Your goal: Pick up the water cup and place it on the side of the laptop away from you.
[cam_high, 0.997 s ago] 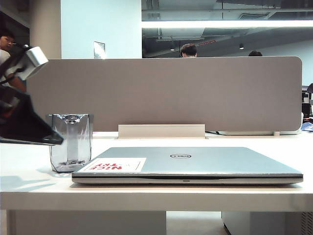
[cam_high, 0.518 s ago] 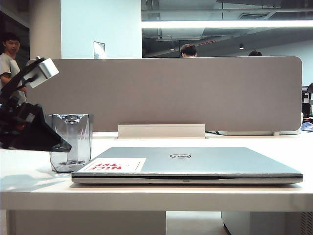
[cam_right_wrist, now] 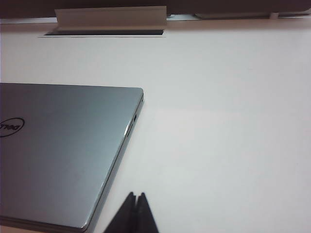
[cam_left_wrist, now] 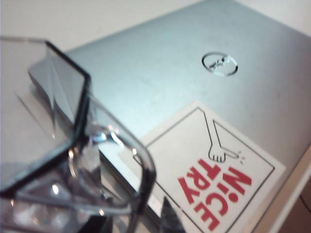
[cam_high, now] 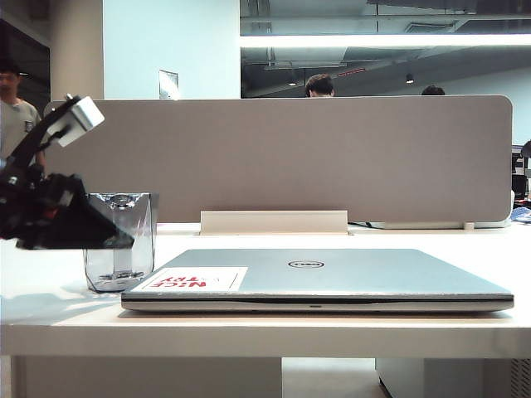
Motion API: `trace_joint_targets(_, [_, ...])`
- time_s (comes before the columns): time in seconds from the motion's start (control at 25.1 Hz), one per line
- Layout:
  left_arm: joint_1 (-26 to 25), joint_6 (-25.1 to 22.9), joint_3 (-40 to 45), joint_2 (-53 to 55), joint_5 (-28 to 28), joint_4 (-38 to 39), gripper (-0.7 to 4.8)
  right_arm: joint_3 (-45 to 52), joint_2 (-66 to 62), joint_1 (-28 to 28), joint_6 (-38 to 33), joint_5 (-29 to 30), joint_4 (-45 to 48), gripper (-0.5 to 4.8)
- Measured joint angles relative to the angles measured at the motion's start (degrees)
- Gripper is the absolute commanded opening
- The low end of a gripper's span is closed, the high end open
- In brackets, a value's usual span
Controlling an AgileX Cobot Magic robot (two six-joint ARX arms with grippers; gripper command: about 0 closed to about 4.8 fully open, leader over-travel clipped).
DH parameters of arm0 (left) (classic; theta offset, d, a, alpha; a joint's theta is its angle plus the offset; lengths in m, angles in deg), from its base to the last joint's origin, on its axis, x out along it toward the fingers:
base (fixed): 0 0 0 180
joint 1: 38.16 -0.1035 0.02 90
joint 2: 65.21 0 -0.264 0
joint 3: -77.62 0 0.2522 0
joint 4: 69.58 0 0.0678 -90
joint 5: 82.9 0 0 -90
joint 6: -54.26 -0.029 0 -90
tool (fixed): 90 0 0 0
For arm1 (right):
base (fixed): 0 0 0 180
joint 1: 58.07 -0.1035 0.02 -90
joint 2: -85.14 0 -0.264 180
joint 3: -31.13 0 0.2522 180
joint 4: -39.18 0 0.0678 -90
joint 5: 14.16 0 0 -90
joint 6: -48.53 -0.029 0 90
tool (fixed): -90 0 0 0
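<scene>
Reach step: the left gripper (cam_high: 124, 242), finger state unclear, nears the cup (cam_high: 121, 240) at the laptop's (cam_high: 319, 278) nine o'clock on the desk (cam_high: 265, 332). Next, grip it. The right gripper's (cam_right_wrist: 136, 206) fingers are closed, idle.

From my exterior camera the left arm (cam_high: 37, 211) reads as matte black, a blocky angular housing that narrows to a dark wedge at the left gripper (cam_high: 112, 240); a small white-grey box-shaped module (cam_high: 80, 114) sits on a thin black strut above it, which I take to be the wrist camera; a faint reddish spot shows on the black body, too blurred for me to identify. On my right wrist feed the right gripper (cam_right_wrist: 135, 213) shows only two slim black fingertips, tapered to points and pressed edge to edge; on the left wrist feed one dark pointed tip shows.
</scene>
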Motion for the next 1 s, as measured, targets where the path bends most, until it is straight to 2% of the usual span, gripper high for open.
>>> trace_joint_targets(0.16, [0.0,0.26,-0.02,-0.02,-0.02,-2.03,0.51,0.0,0.0,0.0,0.02,0.0,0.02,-0.08])
trace_joint_targets(0.4, [0.0,0.26,-0.02,-0.02,-0.02,-2.03,0.42,0.0,0.0,0.0,0.02,0.0,0.02,-0.08])
trace_joint_targets(0.48, [0.02,0.26,-0.02,-0.02,-0.02,-2.05,-0.01,0.0,0.0,0.0,0.02,0.0,0.02,-0.08])
trace_joint_targets(0.76, [0.0,0.28,-0.31,-0.11,0.28,-3.3,-0.06,0.0,0.0,0.0,0.02,0.0,0.02,-0.08])
trace_joint_targets(0.84, [-0.02,2.23,-0.31,-0.13,0.74,-4.52,-0.06,0.0,0.0,0.0,0.02,0.0,0.02,-0.08])
trace_joint_targets(0.96, [0.48,8.57,-0.35,-0.66,0.52,-9.09,-0.06,0.0,-0.02,0.0,0.02,0.0,0.02,-0.08])
trace_joint_targets(1.0, [1.99,11.02,-1.9,-1.6,-1.33,-9.6,-0.06,0.0,-0.02,0.0,0.02,0.0,0.02,-0.08])
